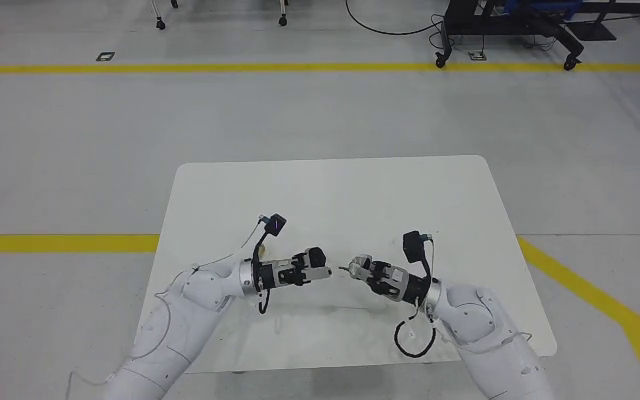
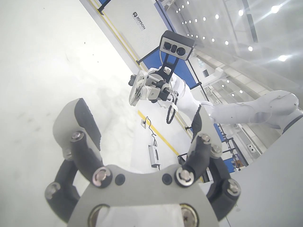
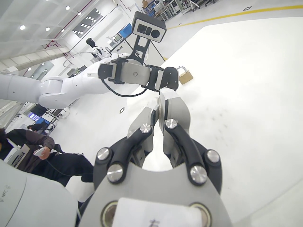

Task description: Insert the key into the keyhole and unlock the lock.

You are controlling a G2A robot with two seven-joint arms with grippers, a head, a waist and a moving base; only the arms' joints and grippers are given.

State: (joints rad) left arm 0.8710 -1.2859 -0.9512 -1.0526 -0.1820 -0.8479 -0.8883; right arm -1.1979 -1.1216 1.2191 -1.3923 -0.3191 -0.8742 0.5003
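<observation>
Left gripper [image 1: 320, 262] is sitting over the front middle of the white table [image 1: 420, 190], pointing across toward the right side. Its jaws are standing wide open, the two fingers [image 2: 82, 119] spread far apart and holding nothing, with table top [image 2: 35, 72] showing through the gap. In the right wrist view the left gripper [image 3: 171, 78] is showing head-on, its dark fingertips pointing level toward the right gripper.

The padlock [image 3: 185, 76] is lying on the table well below and behind those fingertips, on the side away from the right arm. It has a brass body and a silver shackle. The fingertips are not touching it, and the shackle is too small to say if it is latched. The keyhole is not readable either.

Right gripper [image 1: 356, 268] is facing the left one just right of the table's middle, the two sets of tips near each other but apart. Its jaws are squeezing almost fully together. The pads [image 3: 151, 116] are pinching a thin flat piece that is looking like the key [image 3: 159, 103], though its shape is hard to make out. In the top view a small metal tip is poking out of this gripper toward the left one. In the left wrist view the right gripper [image 2: 137, 90] is showing farther off, closed up, tips aiming back at the left gripper.

Beyond the table, a yellow floor line [image 1: 300, 68] is running across, and a dark wheeled cart [image 1: 510, 40] is standing at the far right.
</observation>
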